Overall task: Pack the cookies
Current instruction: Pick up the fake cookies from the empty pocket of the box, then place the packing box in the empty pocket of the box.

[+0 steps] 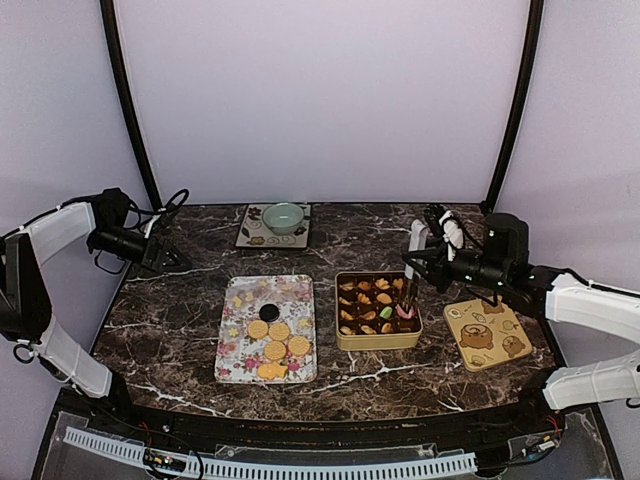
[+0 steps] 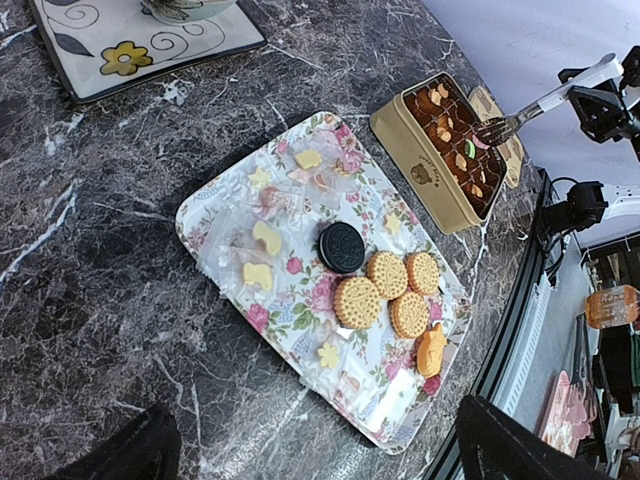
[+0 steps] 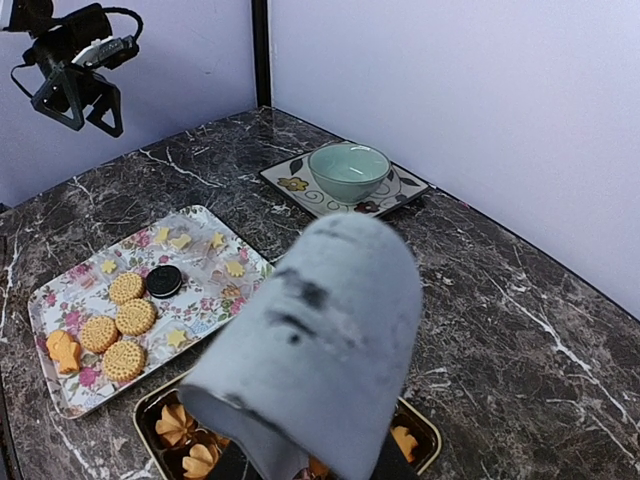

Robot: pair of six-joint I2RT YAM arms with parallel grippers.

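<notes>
Four round golden cookies lay in a cluster at the near end of the floral tray, with one dark sandwich cookie just behind them and an orange shaped one at the near rim. Several small pale yellow pieces, some apparently in clear wrappers, were scattered over the rest of the tray.

Just to the right stood the gold tin. Its dark paper cups already held many golden cookies, plus a green and a pink one near the right wall. By my judgement the packing was well past halfway, with the tray's cluster and loose pieces left to move.

The right end effector was clamped on the white handle of a pair of tongs, whose tips were down at the pink cookie by the tin's right wall. The right wrist view was mostly blocked by that handle.

The left end effector hovered over the table at the left rear, well apart from the tray. Its fingers were spread wide and held nothing.

The tin's bear-printed lid lay off to the right. A green bowl sat on a small plate at the back.
</notes>
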